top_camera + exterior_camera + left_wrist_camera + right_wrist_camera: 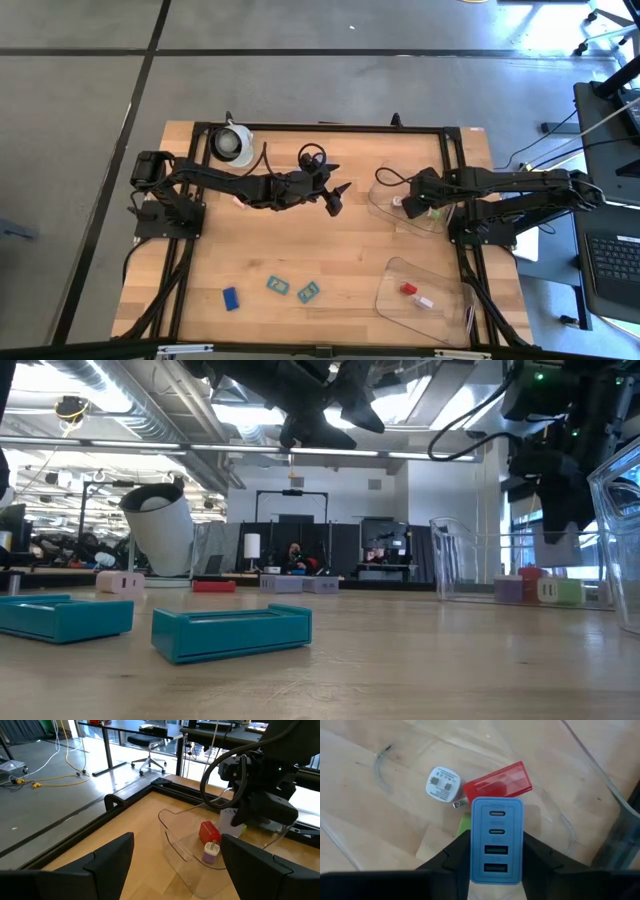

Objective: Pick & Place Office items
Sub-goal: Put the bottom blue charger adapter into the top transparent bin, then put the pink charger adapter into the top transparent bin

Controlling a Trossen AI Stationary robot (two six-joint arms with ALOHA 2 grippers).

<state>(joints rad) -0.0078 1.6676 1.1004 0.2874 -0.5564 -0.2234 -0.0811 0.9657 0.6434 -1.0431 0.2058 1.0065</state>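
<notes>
Two clear trays: far tray (385, 205), near tray (440, 312). Two arms, two grippers: left gripper (335, 197), right gripper (405, 205). One white roll (233, 143). Two teal blocks (277, 285) (308, 292) side by side. One blue block (231, 298). In near tray, two pieces: red (408, 289), pale (424, 301). In far tray, at least three chargers: red charger (498, 781), white charger (442, 782), green charger (464, 825).

arms: two, black, jointed | cabling: black loops are seen at each wrist | left gripper (333, 195): two dark wedge-shaped fingers | LED: green
</notes>
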